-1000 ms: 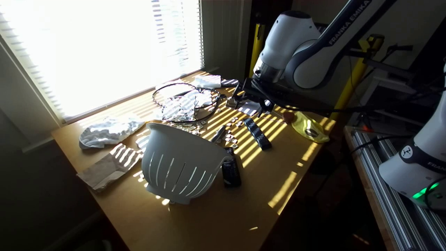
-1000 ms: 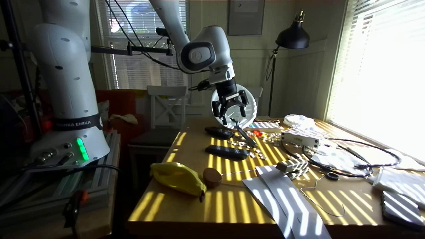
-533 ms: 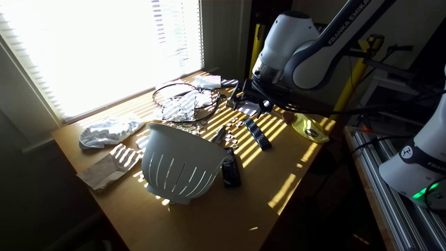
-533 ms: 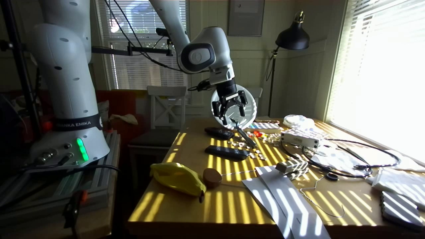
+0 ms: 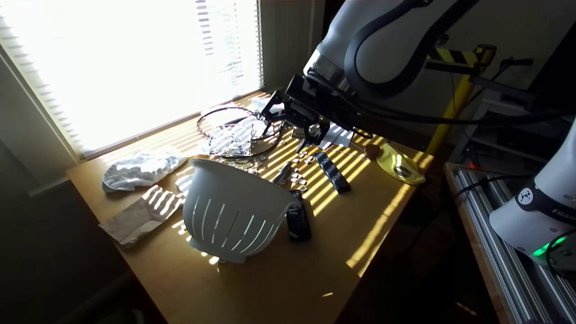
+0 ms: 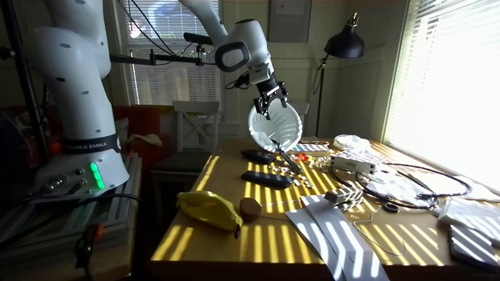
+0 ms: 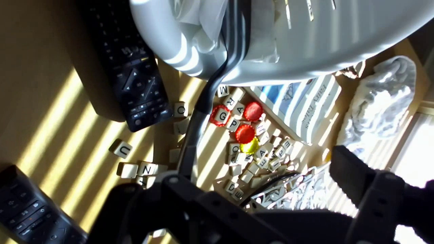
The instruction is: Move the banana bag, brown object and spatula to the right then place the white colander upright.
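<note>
gripper [image 6: 276, 111]: fingers spread wide, hanging in the air above the table [image 6: 215, 249].
colander [image 6: 279, 125]: tipped over on the table, its opening toward the tiles [image 7: 261, 152].
spatula [image 7: 196, 128]: head inside the colander, neck across the rim, dark handle sloping down over the tiles.
bag [image 6: 209, 209]: yellow, lying near the table's edge, well apart from the colander in both exterior views.
brown object [image 6: 250, 208]: rounded, at one end of the bag; whether the two touch is hard to tell.
far remote [image 5: 299, 222]: black, just beside the colander, partly hidden by its rim in an exterior view.
near remote [image 6: 267, 179]: black, lying between the far remote and the brown object.
caps [image 7: 244, 134]: red and yellow, among the tiles; a "g" tile sits on a red one.
book [image 7: 301, 105]: marked "fairy tales", next to the colander's rim in the wrist view.
paper [image 6: 332, 234]: white strips reaching past the table's edge, barred with sunlight.
lamp [image 6: 344, 43]: black, standing behind the table in an exterior view.
</note>
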You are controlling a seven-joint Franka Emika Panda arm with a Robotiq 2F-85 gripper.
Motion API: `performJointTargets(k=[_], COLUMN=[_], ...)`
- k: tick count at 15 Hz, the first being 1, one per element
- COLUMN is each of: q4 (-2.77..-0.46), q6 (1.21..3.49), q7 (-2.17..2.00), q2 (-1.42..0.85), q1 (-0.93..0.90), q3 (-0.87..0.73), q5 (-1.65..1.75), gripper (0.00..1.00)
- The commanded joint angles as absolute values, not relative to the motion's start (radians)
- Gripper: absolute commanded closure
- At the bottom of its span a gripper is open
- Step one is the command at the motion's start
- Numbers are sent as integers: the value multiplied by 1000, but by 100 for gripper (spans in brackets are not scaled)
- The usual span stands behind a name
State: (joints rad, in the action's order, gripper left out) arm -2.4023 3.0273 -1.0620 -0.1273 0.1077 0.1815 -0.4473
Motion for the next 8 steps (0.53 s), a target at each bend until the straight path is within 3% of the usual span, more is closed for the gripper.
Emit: performJointTargets(k=[1,8], q4=[-2335,-2200], q6=[3029,3037], q7=[-888,-781], q2=[-154,-411], q1=[166,203], q3=[267,247], q5=[-613,-645], gripper=[0,0])
